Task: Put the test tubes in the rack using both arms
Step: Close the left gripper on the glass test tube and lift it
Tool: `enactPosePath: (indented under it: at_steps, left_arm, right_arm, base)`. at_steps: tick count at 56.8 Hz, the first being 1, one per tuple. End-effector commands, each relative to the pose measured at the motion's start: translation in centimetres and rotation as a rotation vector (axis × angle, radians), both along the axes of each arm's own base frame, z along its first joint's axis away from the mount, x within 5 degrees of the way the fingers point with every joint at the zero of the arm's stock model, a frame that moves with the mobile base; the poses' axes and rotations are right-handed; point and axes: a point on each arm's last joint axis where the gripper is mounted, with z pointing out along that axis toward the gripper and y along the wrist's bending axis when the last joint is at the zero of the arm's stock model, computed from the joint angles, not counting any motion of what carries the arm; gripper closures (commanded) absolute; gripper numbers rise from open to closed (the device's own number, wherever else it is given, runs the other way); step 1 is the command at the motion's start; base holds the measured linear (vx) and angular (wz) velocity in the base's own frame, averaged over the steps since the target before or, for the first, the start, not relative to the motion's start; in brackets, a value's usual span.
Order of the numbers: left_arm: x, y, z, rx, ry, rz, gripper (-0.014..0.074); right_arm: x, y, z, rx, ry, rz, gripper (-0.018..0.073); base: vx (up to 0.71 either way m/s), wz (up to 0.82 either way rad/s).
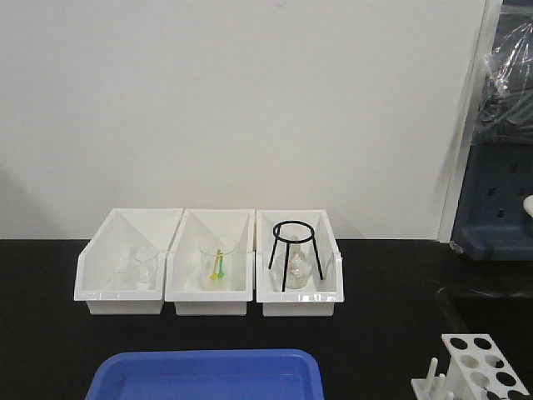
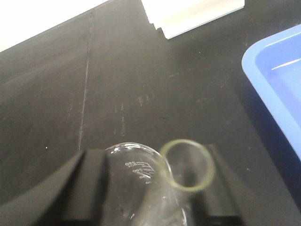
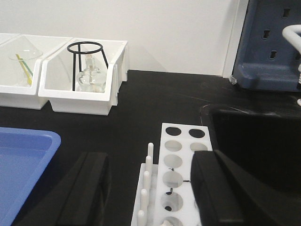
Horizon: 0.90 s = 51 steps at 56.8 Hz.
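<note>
In the left wrist view, a slim clear test tube with a yellowish round mouth leans up out of a wider clear glass vessel with printed graduations. Both sit between the black fingers of my left gripper, whose jaws stand wide apart. In the right wrist view, the white rack, with round holes and side pegs, lies ahead of my right gripper, which is open and holds nothing. The exterior view shows the rack at the bottom right, and neither arm.
A blue tray lies at the front centre, to the right of the left gripper. Three white open bins line the back wall; one holds a black tripod ring. A dark recessed basin borders the rack on the right.
</note>
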Motion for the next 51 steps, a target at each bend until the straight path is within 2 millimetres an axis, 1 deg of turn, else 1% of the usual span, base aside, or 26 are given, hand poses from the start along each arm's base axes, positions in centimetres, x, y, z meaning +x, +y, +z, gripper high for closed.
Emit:
enactPosePath:
  at_steps: [1,20,25,34,51]
  left_arm:
    - [0.7,0.0,1.8,-0.008,-0.124,0.011,0.0232]
    - [0.8,0.0,1.9,-0.007,-0.143,0.012,0.053]
    - [0.8,0.0,2.0,-0.021,-0.146,0.018,0.0595]
    - [0.4,0.0,2.8,-0.047,-0.189,0.029,0.0602]
    - [-1.2,0.0,5.9,-0.059,-0.324,0.032,0.0602]
  right_arm:
    - [0.4,0.1,1.9,0.006,-0.116,0.005,0.0104]
    - [0.4,0.1,1.9,0.007,-0.118,0.005,0.0104]
    - [0.4,0.1,1.9,0.007,-0.118,0.005,0.0104]
    - [0.4,0.1,2.0,0.008,-0.127,0.006,0.0104]
    - [0.4,0.1,2.1,0.009,-0.14,0.007,0.0104]
  base:
    - [0.0,0.0]
    - [0.0,0.0]
    - [0.0,0.0]
    - [0.0,0.0]
    - [0.0,0.0]
